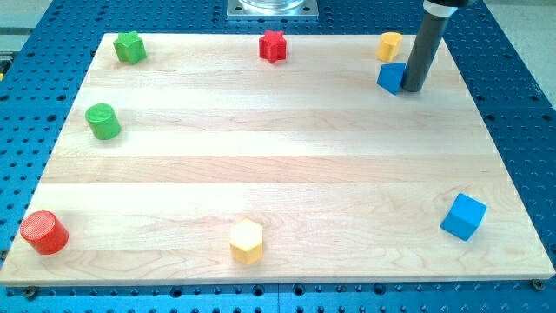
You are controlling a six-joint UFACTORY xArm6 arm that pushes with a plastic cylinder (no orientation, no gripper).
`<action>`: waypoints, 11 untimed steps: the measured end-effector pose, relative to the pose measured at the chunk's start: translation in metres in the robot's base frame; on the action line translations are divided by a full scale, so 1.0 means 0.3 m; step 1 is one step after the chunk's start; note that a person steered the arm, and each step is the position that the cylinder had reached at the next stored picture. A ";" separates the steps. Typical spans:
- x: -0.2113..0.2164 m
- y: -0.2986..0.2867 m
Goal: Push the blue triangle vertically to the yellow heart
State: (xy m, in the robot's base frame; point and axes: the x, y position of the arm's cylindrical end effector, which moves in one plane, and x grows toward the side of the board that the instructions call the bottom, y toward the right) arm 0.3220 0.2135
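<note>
Wooden board (278,165) on a blue perforated table (521,113).

My tip (411,89): lower end of the dark rod, down on the board near the view's top right corner. A bare rod, holding nothing; nothing on it opens or closes.

Blue triangle (391,77): just to the view's left of my tip, its right edge against the rod or so close that no gap shows. Cannot tell for certain whether they touch.

Yellow heart (390,44): directly toward the view's top from the blue triangle, just beside it, a thin gap or none between them; hard to judge. It sits close to the board's top edge. My tip lies below and to the right of it.

Other blocks, all well apart from my tip:
- red star (273,46), top edge, near the middle.
- green star (130,47), top left corner.
- green cylinder (103,121), left side, below the green star.
- red cylinder (43,232), bottom left corner.
- yellow hexagon (247,241), bottom edge, a little left of centre.
- blue cube (463,216), bottom right, far below my tip.
</note>
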 end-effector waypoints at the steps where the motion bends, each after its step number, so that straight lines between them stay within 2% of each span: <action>1: 0.046 -0.038; 2: 0.143 -0.336; 3: 0.023 -0.279; 4: -0.019 -0.204; 5: 0.017 -0.228; 8: -0.017 -0.098; 9: 0.058 -0.115; 10: 0.252 0.042; 11: 0.560 0.081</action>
